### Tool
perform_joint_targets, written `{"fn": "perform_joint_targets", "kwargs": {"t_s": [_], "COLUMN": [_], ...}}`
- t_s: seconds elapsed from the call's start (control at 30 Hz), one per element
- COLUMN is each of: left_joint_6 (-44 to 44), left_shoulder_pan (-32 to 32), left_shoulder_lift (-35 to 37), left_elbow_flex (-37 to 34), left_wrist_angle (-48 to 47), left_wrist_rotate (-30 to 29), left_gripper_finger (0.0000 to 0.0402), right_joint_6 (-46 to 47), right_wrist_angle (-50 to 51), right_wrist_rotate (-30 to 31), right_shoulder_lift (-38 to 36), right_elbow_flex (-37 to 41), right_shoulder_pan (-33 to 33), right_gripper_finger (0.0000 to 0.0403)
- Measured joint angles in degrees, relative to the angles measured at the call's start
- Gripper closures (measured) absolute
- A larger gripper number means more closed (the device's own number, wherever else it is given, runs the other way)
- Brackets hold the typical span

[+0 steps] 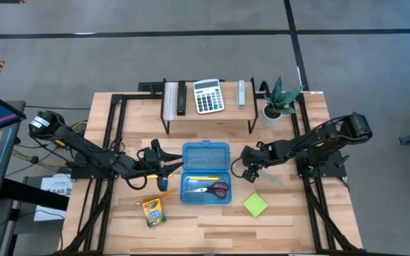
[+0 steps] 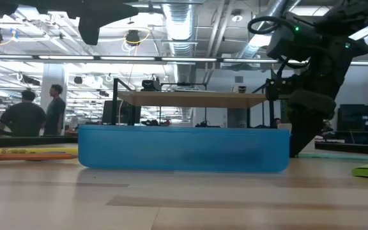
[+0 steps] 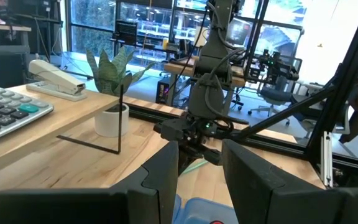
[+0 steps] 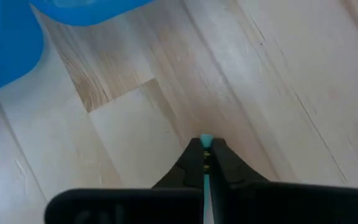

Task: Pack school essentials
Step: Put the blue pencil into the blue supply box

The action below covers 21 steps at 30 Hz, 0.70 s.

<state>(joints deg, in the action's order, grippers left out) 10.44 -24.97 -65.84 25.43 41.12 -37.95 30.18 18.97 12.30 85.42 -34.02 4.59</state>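
Observation:
The open blue pencil case lies at the table's middle with red-handled scissors and a yellow pencil inside. My right gripper stands just right of the case, low over the table, shut empty just above the thin green pen. My left gripper is open and empty at the case's left side; its fingers show apart in the left wrist view. The crayon box and another pencil lie near left, the lime-green sticky-note pad near right. The eraser is not seen. The green pen lies beneath my right gripper's two fingers. The pen's tip pokes out just past the fingertips, so the fingers lie along the pen. The fingers slant down toward the bare wood. The rest of the pen trails back under the gripper toward the table's right.
A low wooden shelf at the far side bears a calculator, a stapler and a black bar. A potted plant stands at its right. Black frame rails run down both table sides. Bare wood lies near the front edge.

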Motion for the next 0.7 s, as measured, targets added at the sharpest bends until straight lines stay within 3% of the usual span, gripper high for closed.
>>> {"fn": "perform_joint_targets", "kwargs": {"t_s": [0.53,0.7], "left_joint_6": [-0.04,-0.04], "left_shoulder_pan": [-0.01,-0.01], "left_shoulder_lift": [0.0,0.0], "left_elbow_flex": [0.0,0.0], "left_wrist_angle": [-0.04,-0.03], "left_wrist_rotate": [-0.24,-0.24], "left_gripper_finger": [0.029,0.029], "right_joint_6": [-0.24,-0.25], "right_wrist_angle": [0.69,-1.52], "right_wrist_rotate": [-0.4,-0.46], "right_shoulder_lift": [-7.75,-5.95], "right_elbow_flex": [0.22,0.15], "right_shoulder_pan": [-0.26,-0.38], "right_gripper_finger": [0.0401,0.037]}}
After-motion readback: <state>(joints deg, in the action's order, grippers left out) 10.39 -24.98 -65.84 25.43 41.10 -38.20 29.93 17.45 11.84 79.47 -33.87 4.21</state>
